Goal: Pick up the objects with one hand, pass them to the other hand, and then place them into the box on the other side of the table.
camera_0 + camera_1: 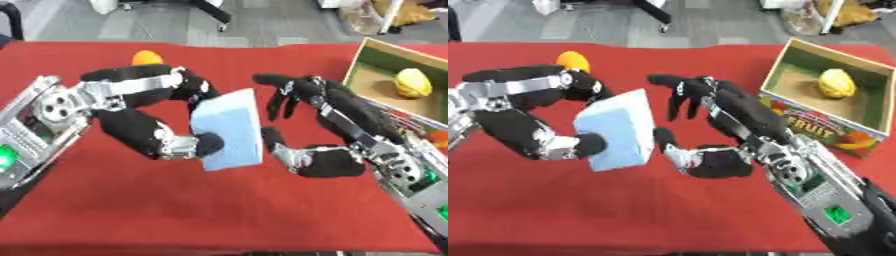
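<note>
one pale blue block, long axis upright, pinched by the left hand; right hand spread beside it; one box.

The orange object at the far side of the worktop is partly hidden behind the left hand, so only its rounded top shows and its kind cannot be told. Part of the light blue block is covered by the left hand's thumb and fingers. The cardboard box is cut off by the right edge in the left eye view; the right eye view shows more of it. The yellow item inside it is blurred. The box's printed front is partly hidden by the right hand's arm. Both forearms run off the picture edges.
</note>
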Robot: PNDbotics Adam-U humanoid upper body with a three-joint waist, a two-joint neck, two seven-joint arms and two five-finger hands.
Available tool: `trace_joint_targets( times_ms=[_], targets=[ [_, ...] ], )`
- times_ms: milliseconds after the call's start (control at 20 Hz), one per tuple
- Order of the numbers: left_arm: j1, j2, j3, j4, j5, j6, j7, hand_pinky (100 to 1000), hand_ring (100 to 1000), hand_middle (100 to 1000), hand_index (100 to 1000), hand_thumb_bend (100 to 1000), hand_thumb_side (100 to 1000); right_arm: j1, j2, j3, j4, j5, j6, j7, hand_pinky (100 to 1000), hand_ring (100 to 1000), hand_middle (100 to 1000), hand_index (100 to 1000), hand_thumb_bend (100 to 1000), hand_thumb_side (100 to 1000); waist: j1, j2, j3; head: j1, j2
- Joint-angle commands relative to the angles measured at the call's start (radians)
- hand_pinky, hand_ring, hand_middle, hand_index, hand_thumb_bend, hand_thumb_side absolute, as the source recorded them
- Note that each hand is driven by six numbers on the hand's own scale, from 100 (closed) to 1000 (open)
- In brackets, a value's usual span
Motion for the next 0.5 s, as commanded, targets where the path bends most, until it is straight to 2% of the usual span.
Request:
trace_joint_targets(
  times_ms=[50, 200, 250, 500],
  targets=[
    [-0.008, 0.029, 0.010, -0.017, -0.018, 0.017, 0.002, 827, 508, 469, 597, 144, 541, -0.018, -0.024, -0.017, -0.021, 0.009, -0.008, 0.000, 496, 647, 504, 956, 106, 520, -0.003, -0.020, -0.002, 0.005, -0.003],
    [-0.004, 0.034, 0.014, -0.017, -0.031, 0.028, 0.003, 825, 510, 471, 599, 151, 538, -0.017, -0.031, -0.021, -0.021, 0.016, -0.013, 0.005, 504, 655, 513, 967, 144, 495, -0.002, -0.019, -0.004, 0.009, -0.003],
    [-0.003, 0.036, 0.015, -0.016, -0.036, 0.032, 0.002, 826, 510, 470, 598, 150, 541, -0.017, -0.033, -0.023, -0.021, 0.019, -0.017, 0.010, 513, 661, 520, 977, 197, 443, -0.002, -0.019, -0.005, 0.009, -0.003],
    [0.000, 0.040, 0.022, -0.005, -0.039, 0.035, -0.002, 826, 510, 470, 597, 151, 545, -0.020, -0.046, -0.028, -0.021, 0.048, -0.047, 0.074, 537, 683, 550, 1000, 252, 328, 0.000, -0.019, -0.007, 0.012, -0.003]
  ],
)
